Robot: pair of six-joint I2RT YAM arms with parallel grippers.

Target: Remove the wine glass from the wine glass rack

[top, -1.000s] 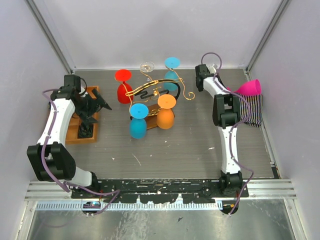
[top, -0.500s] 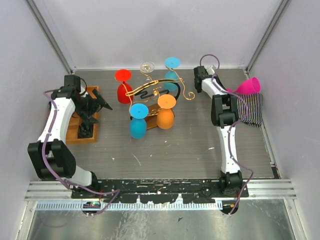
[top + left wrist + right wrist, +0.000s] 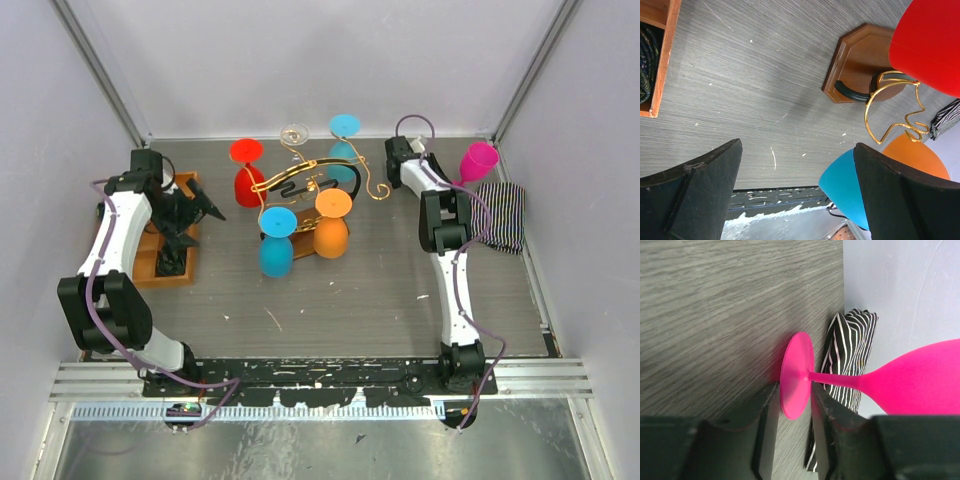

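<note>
I am reporting on my right gripper [image 3: 793, 388], working at the far right of the table [image 3: 380, 270]. Its two fingers are standing a little apart, one on each side of the foot of the pink wine glass [image 3: 478, 160]. I cannot tell whether either pad is touching the foot. The glass is already off the wine glass rack [image 3: 300, 185] and well apart from it. It appears to be standing upright on its own foot, bowl uppermost, just beside the striped cloth [image 3: 847, 355]. The controlling relation is that the foot is lying directly between my fingertips and the stem is running upright from it. In my judgement, any retreat needs to run straight back along the fingers' line, because a sideways drift risks catching the foot and tipping the glass toward the cloth. My left gripper [image 3: 797, 145] is hanging wide apart on the rack's left side, holding nothing, with the rack between it and the glass.
</note>
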